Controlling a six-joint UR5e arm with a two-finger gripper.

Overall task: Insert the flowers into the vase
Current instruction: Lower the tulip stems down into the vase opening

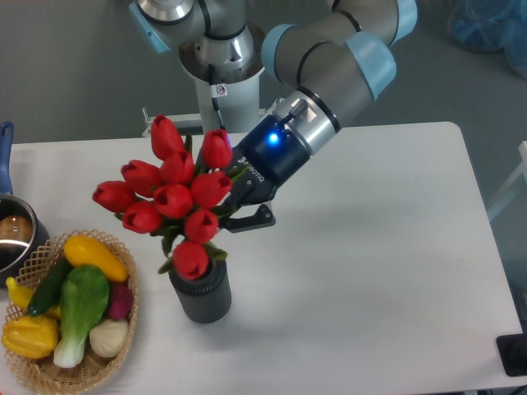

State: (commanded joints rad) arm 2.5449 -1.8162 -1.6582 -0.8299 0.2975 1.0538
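Jaws clamp the flowers [174, 197] by their stems, the bunch leaning left with its lowest bud over the mouth of the vase [200, 292], which stands near the counter's [370, 271] front-left. Your nearest obstacle is the wicker basket [33, 362] of toy vegetables [78, 304], at the front-left corner beside the vase.

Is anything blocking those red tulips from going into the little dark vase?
Nothing visible does. The flowers are right above the vase, with the lowest bud at its mouth. The claw sits beside the stems, behind the blooms. The wicker basket of toy vegetables stands off to the left, apart from the vase.
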